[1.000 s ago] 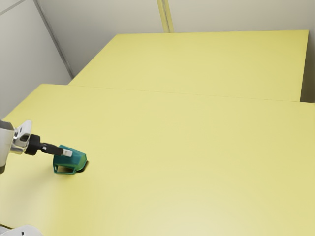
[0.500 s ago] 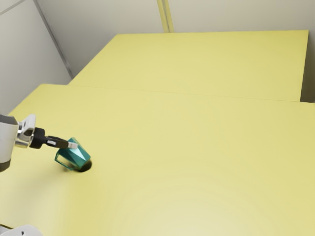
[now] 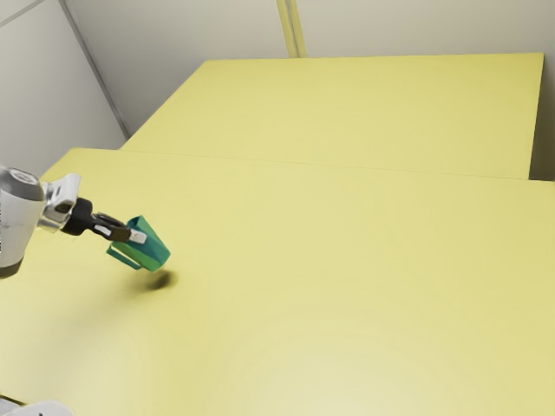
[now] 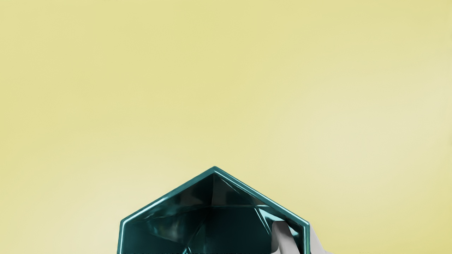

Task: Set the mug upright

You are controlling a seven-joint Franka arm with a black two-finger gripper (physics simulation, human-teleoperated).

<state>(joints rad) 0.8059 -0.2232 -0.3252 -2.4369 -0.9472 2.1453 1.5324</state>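
Note:
The teal faceted mug (image 3: 153, 252) hangs tilted above the table in the exterior view, its dark shadow on the surface just below it. Its base points down and toward the exterior view's right, and its handle (image 3: 124, 256) is on the side toward the exterior view's left. My gripper (image 3: 137, 236) is shut on the mug's wall near the rim. In the wrist view the mug (image 4: 212, 225) turns its open mouth to the camera, and the gripper (image 4: 302, 236) pinches the wall with one finger inside and the other outside.
The yellow table (image 3: 347, 277) spreads widely around the mug, with a second yellow surface (image 3: 347, 108) beyond its far edge. Pale walls stand behind. A white piece (image 3: 39, 410) shows at the exterior view's lower left corner.
My hand has risen with the mug in its grip, carrying it up off the table and slightly toward the exterior view's right. The mug has tipped from lying on its side to a steeper tilt.

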